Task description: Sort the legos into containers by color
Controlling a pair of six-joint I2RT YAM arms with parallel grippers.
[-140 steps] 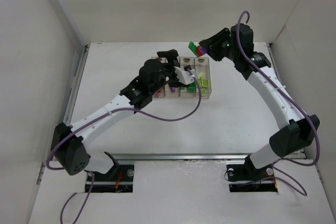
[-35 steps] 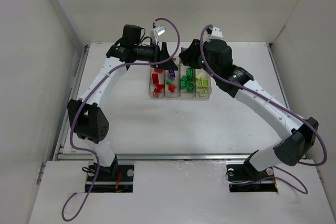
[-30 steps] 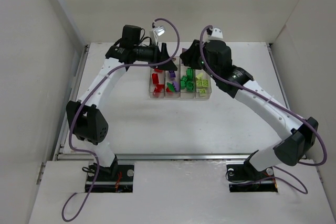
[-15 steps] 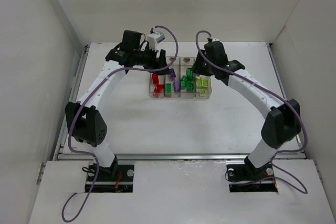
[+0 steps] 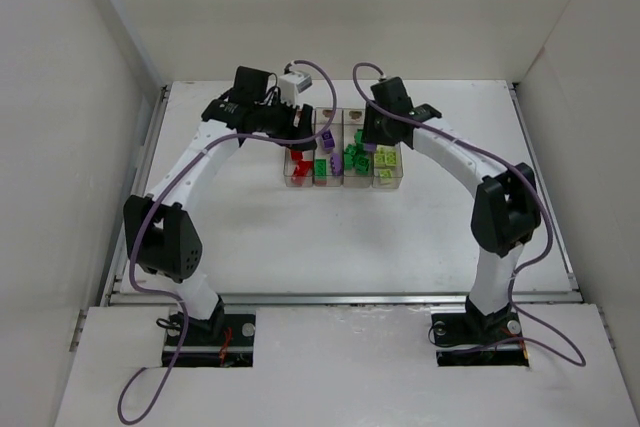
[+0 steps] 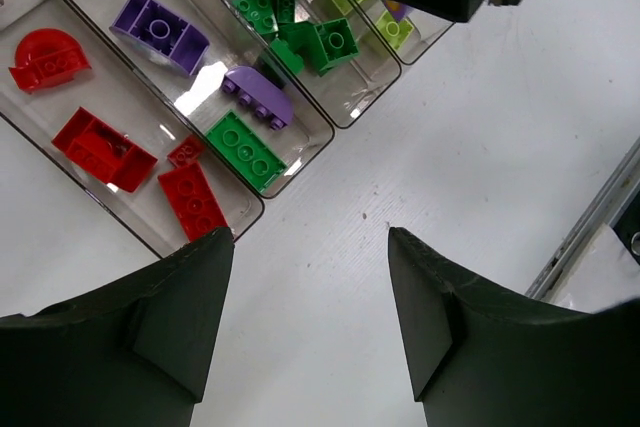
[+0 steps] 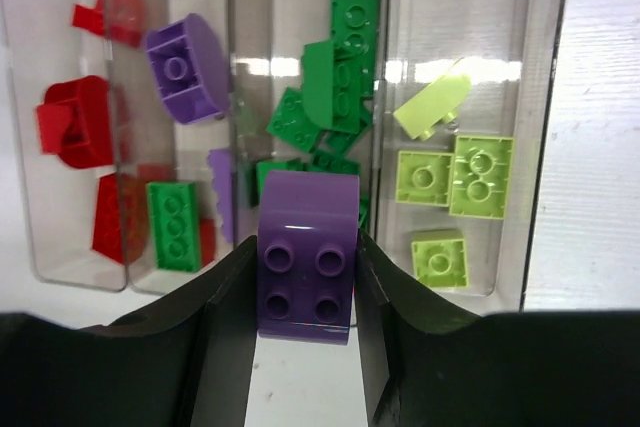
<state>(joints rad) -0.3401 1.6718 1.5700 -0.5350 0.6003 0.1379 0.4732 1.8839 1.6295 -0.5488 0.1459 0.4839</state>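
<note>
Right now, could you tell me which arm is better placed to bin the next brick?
Right: the right pincer is shut on a purple brick above the containers, whereas the left pincer hangs open and empty.

Overall light: You have bright, even, diffuse light in all three views; nothing is dim.
Shadows, overhead view: Only faint, soft-edged shadows lie on the white table (image 5: 250, 237); the lower corners of your frame turn slightly greyer.
Glare, right wrist: White streaks sit on the containers (image 7: 382, 97) across the upper half, and the purple lego (image 7: 307, 262) pinched in the right gripper (image 7: 305, 247) carries a thin sheen.
Glare, left wrist: One bright patch on a bin floor, upper left of centre.
Focus: The legos (image 6: 245, 152) look sharp; the left gripper (image 6: 310, 242) at the bottom edge reads dark, soft and nearly featureless.
Detail, overhead view: Bricks show only as small colour blobs.
</note>
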